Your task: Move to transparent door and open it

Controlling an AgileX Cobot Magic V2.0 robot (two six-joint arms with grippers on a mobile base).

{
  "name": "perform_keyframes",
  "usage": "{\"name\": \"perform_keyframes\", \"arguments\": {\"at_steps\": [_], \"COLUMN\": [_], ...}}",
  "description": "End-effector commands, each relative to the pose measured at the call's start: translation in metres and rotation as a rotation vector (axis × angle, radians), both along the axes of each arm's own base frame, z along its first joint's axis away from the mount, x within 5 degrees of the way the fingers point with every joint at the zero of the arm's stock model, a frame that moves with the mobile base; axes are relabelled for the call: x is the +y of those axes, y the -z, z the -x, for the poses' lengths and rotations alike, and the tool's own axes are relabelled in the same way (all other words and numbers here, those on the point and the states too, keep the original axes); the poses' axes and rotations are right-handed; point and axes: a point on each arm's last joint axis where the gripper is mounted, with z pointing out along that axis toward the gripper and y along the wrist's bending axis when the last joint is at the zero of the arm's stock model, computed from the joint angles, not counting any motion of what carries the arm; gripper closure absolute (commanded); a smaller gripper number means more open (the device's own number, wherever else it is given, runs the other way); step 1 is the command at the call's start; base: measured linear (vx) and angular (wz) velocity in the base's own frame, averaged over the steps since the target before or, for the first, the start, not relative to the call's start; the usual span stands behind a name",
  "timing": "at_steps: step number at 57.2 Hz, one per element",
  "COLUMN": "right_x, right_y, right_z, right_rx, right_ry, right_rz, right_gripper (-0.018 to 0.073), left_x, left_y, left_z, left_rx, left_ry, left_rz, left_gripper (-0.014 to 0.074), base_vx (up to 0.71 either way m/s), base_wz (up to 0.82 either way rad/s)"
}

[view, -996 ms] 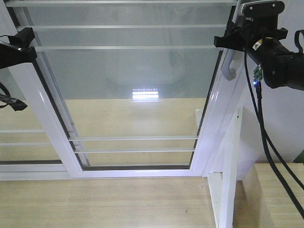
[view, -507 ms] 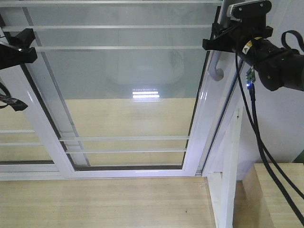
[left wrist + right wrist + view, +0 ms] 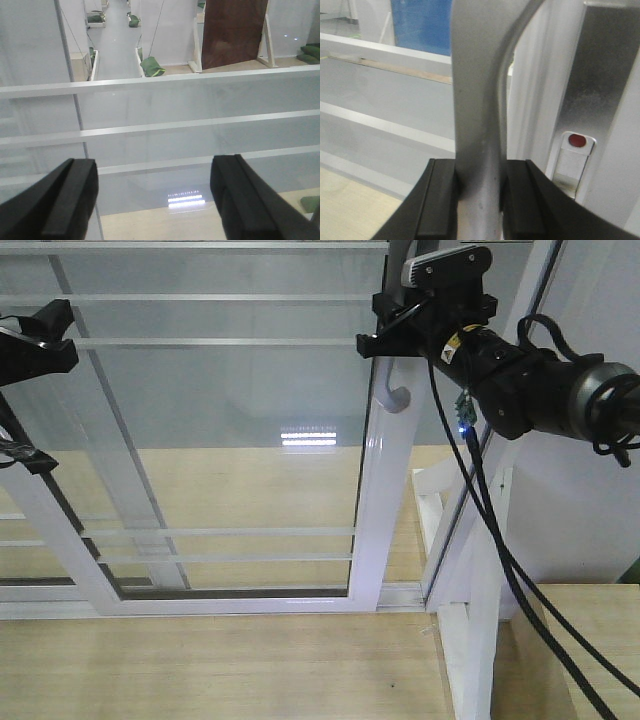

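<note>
The transparent door [image 3: 376, 520] is a glass panel in a white frame with thin white bars. Its curved grey-white pull handle [image 3: 392, 392] sits on the right stile. My right gripper [image 3: 388, 348] is shut on this handle; in the right wrist view the black pads [image 3: 440, 200] clamp both sides of the handle [image 3: 477, 115], with the gripper [image 3: 479, 200] centred on it. My left gripper [image 3: 42, 338] is at the far left in front of the glass. In the left wrist view it [image 3: 155, 200] is open and empty, facing barred glass [image 3: 160, 127].
A bare white upright post [image 3: 482, 570] stands right of the door, with an open gap between it and the stile. Black cables [image 3: 500, 550] hang from the right arm. Wooden floor [image 3: 220, 660] lies below. A latch with a red dot [image 3: 576, 140] is beside the handle.
The door has slid to the left with my right gripper shut on its handle, and the gap at its right side has widened. The left gripper has not moved.
</note>
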Motion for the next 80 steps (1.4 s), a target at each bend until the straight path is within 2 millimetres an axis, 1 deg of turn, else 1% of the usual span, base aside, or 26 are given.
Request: {"name": "perform_keyframes", "arguments": {"at_steps": [1,20,27,36,43,49,54,58,63,70,74,80], "right_x": [0.029,0.057,0.060,0.058,0.041,0.019,-0.004,-0.022,-0.045,-0.072,-0.088,-0.107], "right_y": [-0.047,-0.049,-0.050,-0.051,-0.059,-0.077,-0.094,-0.101,-0.101,-0.088,-0.081,-0.073], "right_z": [0.027,0.041,0.043,0.042,0.040,0.042,0.052,0.065,0.088,0.122,0.142,0.166], "right_rx": [-0.199,-0.225,-0.227,-0.226,-0.208,-0.190,-0.209,-0.226,-0.241,-0.231,-0.218,-0.211], "right_ry": [-0.153,-0.232,-0.241,-0.233,-0.176,-0.109,-0.059,-0.026,0.009,0.060,0.105,0.165], "right_rz": [-0.028,-0.048,-0.052,-0.048,0.017,0.074,0.067,0.056,0.047,0.044,0.046,0.051], "right_gripper": [0.0565,0.0565,0.0565,0.0565,0.0565,0.0565,0.0565,0.0565,0.0565,0.0565,0.0565,0.0565], "left_x": [0.000,0.000,0.000,0.000,0.000,0.000,-0.001,-0.005,-0.017,-0.034,-0.047,-0.068], "left_y": [-0.025,-0.025,-0.025,-0.025,-0.026,-0.026,-0.026,-0.026,-0.026,-0.023,-0.017,-0.007], "left_z": [0.001,0.001,0.001,0.001,0.002,0.002,0.002,0.002,0.003,0.002,-0.001,-0.005], "left_rx": [-0.139,-0.139,-0.137,-0.139,-0.140,-0.140,-0.139,-0.140,-0.148,-0.162,-0.158,-0.149], "left_ry": [0.006,0.006,0.005,0.006,0.005,0.005,0.009,0.025,0.071,0.144,0.185,0.255], "left_rz": [0.029,0.029,0.030,0.029,0.029,0.029,0.029,0.030,0.023,0.013,0.039,0.056], "left_gripper": [0.0024,0.0024,0.0024,0.0024,0.0024,0.0024,0.0024,0.0024,0.0024,0.0024,0.0024,0.0024], "base_vx": [0.00,0.00,-0.01,0.00,0.00,0.00,0.00,0.00,0.00,0.00,0.00,0.00], "base_wz": [0.00,0.00,-0.02,0.00,0.00,0.00,0.00,0.00,0.00,0.00,0.00,0.00]}}
